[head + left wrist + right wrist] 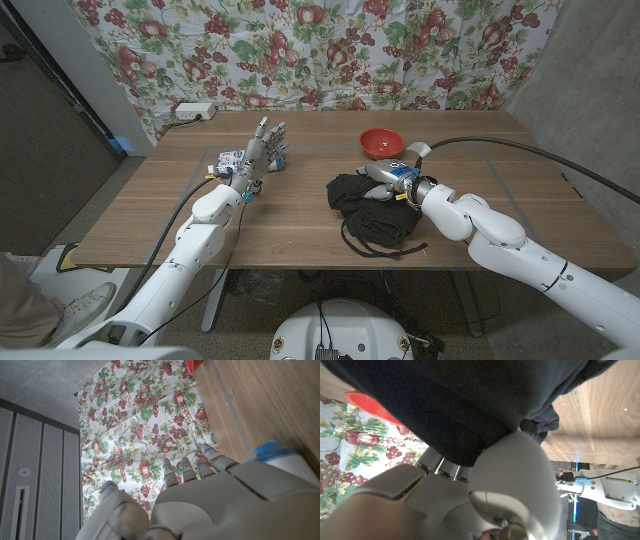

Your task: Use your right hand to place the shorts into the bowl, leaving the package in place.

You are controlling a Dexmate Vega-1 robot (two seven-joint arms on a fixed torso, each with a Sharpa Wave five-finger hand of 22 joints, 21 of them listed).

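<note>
Shorts (372, 212): black, soft, limp cloth heaped mid-table, just in front of red bowl (381, 142); we judge them light, floppy, likely to trail or snag on bowl rim. Right hand (385, 183) buried in upper folds, fingers gripping cloth by our wrist view. We want bunched grip. Left hand (258, 152) released, fingers spread, beside package (231, 160), well apart.

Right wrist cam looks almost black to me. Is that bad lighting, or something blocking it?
Blocking, not lighting: in the right wrist view the shorts drape close over the right hand, soft and featureless. The head view is evenly lit and sharp.
</note>
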